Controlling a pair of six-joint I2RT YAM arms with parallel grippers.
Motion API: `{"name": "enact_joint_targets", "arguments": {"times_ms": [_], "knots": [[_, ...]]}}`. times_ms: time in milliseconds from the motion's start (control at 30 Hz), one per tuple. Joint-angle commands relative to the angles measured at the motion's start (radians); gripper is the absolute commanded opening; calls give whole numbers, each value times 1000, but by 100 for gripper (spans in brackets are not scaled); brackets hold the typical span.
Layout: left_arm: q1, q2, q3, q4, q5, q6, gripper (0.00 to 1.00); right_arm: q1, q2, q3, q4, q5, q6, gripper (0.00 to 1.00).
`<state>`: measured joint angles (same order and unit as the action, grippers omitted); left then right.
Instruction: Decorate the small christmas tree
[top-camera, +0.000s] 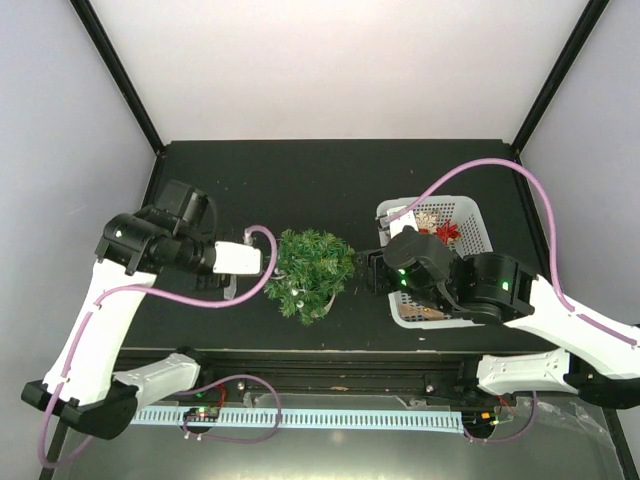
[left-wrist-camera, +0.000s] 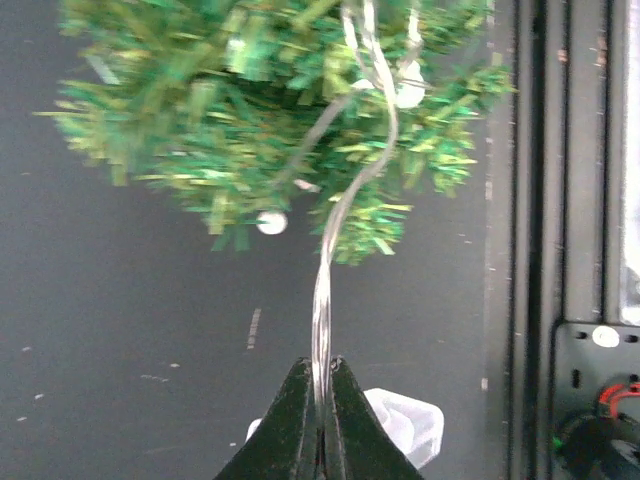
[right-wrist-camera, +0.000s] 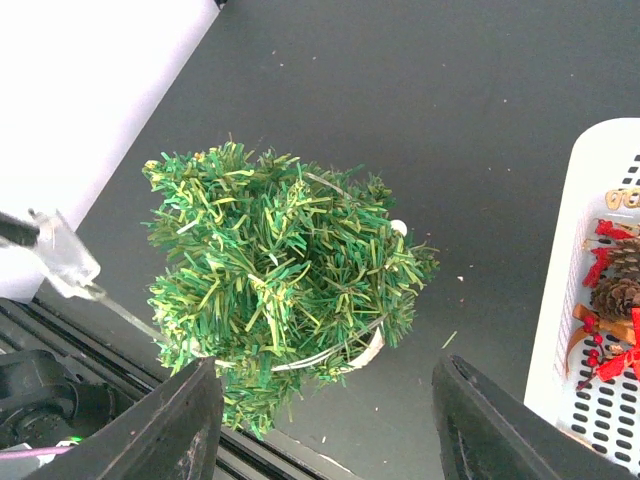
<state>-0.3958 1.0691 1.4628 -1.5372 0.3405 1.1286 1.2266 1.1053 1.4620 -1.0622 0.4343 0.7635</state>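
Observation:
The small christmas tree stands in its cream pot at the table's front middle, its green needles filling the top of the left wrist view. A clear wire string carrying small white beads winds through the branches. My left gripper is shut on this string just left of the tree. A clear plastic end piece hangs at that gripper. My right gripper is open just right of the tree, nothing between its fingers.
A white mesh basket with red berries, pine cones and other ornaments stands at the right, partly under the right arm. The table's front rail runs close in front of the tree.

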Motion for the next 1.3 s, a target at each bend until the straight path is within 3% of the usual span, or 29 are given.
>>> {"name": "enact_joint_targets", "arguments": {"times_ms": [0, 200, 567, 867, 1100, 1267], "knots": [[63, 62, 134, 8, -2, 63, 1, -8, 6, 8, 30, -6, -13, 59], [94, 141, 239, 29, 22, 68, 2, -17, 11, 9, 36, -15, -22, 59], [95, 186, 250, 179, -1, 73, 2, -38, 10, -4, 45, -34, -32, 59], [95, 184, 140, 542, -60, 38, 2, -44, 1, -30, 61, -45, -30, 59], [89, 126, -47, 809, 42, 16, 2, -51, -13, -50, 71, -49, -27, 59], [83, 102, -171, 1033, 40, -94, 2, -53, -27, -72, 83, -56, -21, 59]]}}
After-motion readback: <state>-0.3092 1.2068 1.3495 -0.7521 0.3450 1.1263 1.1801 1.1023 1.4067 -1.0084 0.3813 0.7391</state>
